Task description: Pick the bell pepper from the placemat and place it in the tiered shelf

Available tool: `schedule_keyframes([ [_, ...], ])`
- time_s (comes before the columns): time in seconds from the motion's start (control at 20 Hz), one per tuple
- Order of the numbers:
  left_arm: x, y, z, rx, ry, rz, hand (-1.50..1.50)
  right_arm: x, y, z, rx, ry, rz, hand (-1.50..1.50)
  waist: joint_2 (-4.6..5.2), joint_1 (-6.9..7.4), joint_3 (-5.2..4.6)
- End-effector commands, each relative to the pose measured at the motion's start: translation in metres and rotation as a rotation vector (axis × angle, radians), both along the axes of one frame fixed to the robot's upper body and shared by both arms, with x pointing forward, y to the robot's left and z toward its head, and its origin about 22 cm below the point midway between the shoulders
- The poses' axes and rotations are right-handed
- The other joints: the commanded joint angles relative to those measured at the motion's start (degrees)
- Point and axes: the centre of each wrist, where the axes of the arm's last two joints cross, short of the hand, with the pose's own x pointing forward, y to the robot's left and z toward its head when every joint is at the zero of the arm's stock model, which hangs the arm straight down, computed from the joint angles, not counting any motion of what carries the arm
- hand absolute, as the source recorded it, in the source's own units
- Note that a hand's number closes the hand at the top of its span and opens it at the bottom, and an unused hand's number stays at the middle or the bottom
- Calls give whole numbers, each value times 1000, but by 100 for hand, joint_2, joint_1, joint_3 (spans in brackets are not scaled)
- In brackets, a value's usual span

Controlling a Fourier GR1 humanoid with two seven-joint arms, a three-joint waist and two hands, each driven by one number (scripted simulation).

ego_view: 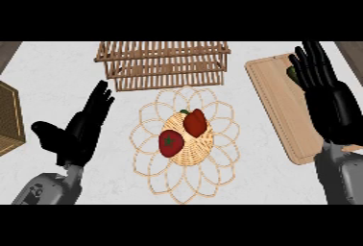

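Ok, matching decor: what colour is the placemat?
Placemat: light tan, woven in looping petals; head view.

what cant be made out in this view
1. Green item on the cutting board: head view, mostly hidden by the right hand; kind unclear.
2. Wicker box: head view, cut off by the left edge.
3. Tiered shelf: head view, lower level hidden under its top slats.
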Motion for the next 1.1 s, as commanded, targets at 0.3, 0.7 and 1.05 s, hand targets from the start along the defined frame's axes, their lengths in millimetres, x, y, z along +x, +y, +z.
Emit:
schedule_keyframes([
  [0.3,-23,54,-59,54,342,148,0,6,-84,25,-676,88,-387,150,127,51,-234],
  [0.7,-24,84,-82,21,450,135,0,25,-61,-31,-452,212,-127,-150,-32,115,-103],
  [1.05,-28,93,-75,13,425,136,0,19,-43,22,-587,263,96,-150,-63,91,-108],
])
